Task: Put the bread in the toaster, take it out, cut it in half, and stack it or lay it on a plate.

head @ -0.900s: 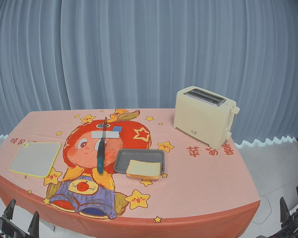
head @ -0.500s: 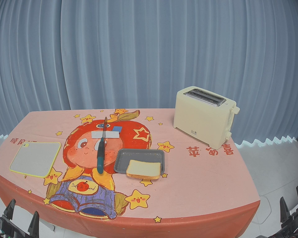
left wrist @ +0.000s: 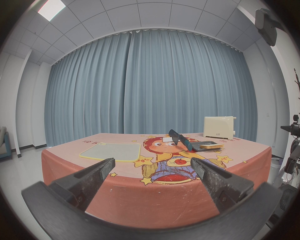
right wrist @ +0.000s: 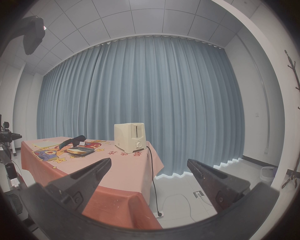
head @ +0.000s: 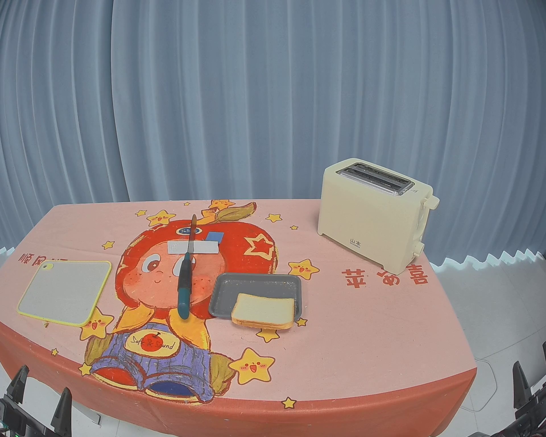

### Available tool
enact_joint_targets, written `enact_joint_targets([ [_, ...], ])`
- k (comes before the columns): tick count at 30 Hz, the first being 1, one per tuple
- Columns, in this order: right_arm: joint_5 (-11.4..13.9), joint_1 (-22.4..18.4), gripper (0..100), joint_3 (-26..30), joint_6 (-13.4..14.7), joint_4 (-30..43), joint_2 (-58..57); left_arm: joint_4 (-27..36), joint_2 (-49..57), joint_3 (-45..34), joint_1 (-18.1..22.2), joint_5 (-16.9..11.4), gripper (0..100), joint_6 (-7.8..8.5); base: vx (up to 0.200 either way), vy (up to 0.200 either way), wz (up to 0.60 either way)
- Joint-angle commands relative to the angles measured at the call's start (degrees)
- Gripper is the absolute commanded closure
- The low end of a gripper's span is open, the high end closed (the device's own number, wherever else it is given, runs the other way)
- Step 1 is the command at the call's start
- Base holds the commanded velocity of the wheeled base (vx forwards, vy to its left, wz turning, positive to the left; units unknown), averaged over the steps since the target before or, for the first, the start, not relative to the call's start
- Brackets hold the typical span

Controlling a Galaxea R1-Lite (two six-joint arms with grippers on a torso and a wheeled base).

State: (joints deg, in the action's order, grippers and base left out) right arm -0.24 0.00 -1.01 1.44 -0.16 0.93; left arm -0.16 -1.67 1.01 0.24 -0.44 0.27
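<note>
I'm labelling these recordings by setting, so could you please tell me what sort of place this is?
Probably a staged test room, not a kitchen: a table in a cartoon cloth stands before a wall-wide blue curtain, under a tiled office ceiling, with a toaster, bread and knife.

The head camera looks down over the table (head: 364, 341) from its near edge. Both wrist cameras sit low, well back, facing level, seemingly from opposite ends, sharing the toaster (head: 372, 213).

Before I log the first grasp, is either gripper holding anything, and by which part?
Nothing is held. The left gripper and right gripper are both open and empty, short of the table; the bread lies on the tray.
</note>
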Motion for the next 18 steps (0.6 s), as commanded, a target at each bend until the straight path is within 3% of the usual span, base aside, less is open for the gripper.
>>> enact_joint_targets([
  [1, 0.0, 0.0, 0, 1.0, -0.1, 0.0, -0.9, 0.0, -0.1, -1.0, 0.0, 0.0, 0, 0.0, 0.0, 0.0, 0.0],
  [18, 0.1, 0.0, 0, 1.0, -0.6, -0.1, -0.9, 0.0, -0.1, -1.0, 0.0, 0.0, 0, 0.0, 0.0, 0.0, 0.0],
])
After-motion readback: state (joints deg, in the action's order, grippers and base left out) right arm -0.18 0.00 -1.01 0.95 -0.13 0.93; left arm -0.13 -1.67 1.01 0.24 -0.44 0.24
